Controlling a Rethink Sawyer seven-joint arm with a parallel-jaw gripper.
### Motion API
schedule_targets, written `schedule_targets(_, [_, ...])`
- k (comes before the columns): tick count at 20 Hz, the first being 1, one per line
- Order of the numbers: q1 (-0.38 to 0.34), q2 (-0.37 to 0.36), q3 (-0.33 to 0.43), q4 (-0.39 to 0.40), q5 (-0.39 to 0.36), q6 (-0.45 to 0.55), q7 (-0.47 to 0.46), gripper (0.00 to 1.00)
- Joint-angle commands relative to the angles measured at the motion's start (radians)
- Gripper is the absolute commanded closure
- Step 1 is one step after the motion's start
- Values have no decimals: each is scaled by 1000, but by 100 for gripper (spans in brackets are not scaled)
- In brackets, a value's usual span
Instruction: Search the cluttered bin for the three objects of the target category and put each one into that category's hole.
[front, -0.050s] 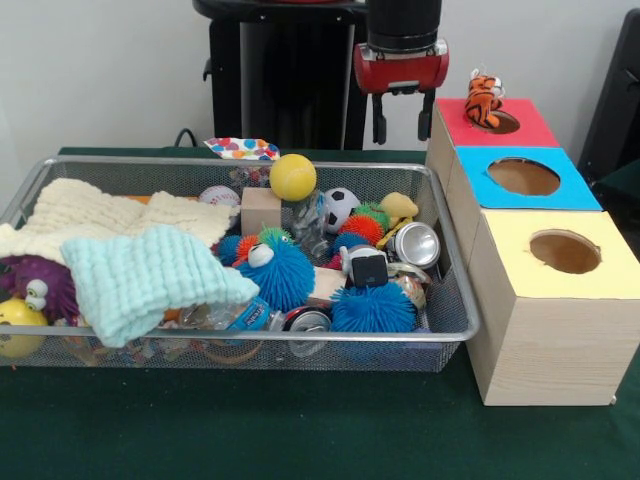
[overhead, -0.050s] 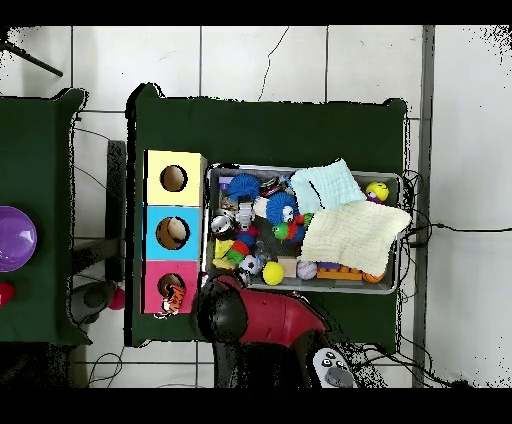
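Tiger toy (front, -0.050s: 484, 98): a small orange-and-white striped plush, sitting half in the round hole of the red-topped box (front, -0.050s: 520, 128), its head and upper body sticking up above the rim. The overhead view shows it at that same hole (overhead, -0.050s: 175, 296).

My gripper (front, -0.050s: 402, 118): hanging in the air just left of the red-topped box and the tiger, above the far right corner of the bin. The two dark fingers (front, -0.050s: 380, 117) are spread apart with nothing between them. Red wrist housing above, black arm above that.

Boxes, far to near along the right side of the bin: red-topped box; blue-topped box (front, -0.050s: 565, 190), with something pale lying inside its hole in the overhead view; yellow-topped box (front, -0.050s: 610, 270). Each has one round hole in its lid.

Wire bin (front, -0.050s: 455, 300): on the green table (front, -0.050s: 300, 430), touching the row of boxes.

Bin contents:
- silver can (front, -0.050s: 417, 244), on its side near the right wall;
- yellow plush toy (front, -0.050s: 399, 208), behind the can;
- soccer ball (front, -0.050s: 341, 207);
- yellow ball (front, -0.050s: 292, 176), on top at the far wall;
- wooden block (front, -0.050s: 261, 209), just beside the yellow ball;
- baseball (front, -0.050s: 219, 196);
- blue spiky ball with eyes (front, -0.050s: 276, 270), middle;
- second blue spiky ball (front, -0.050s: 372, 309), near wall;
- light blue cloth (front, -0.050s: 145, 280), draped over the near left part;
- cream cloth (front, -0.050s: 90, 215), behind it;
- purple fuzzy toy with eyes (front, -0.050s: 35, 285), far left.

Spotted paper item (front, -0.050s: 242, 148): on the table behind the bin.
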Motion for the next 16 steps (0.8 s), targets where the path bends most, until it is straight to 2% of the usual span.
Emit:
schedule_targets(1, [5,59,-37,-127,-79,-71,97,0])
schedule_targets(9, [13,76,-57,-133,-103,-131,129,0])
schedule_targets(16, [0,112,-52,-127,-116,-263,162,0])
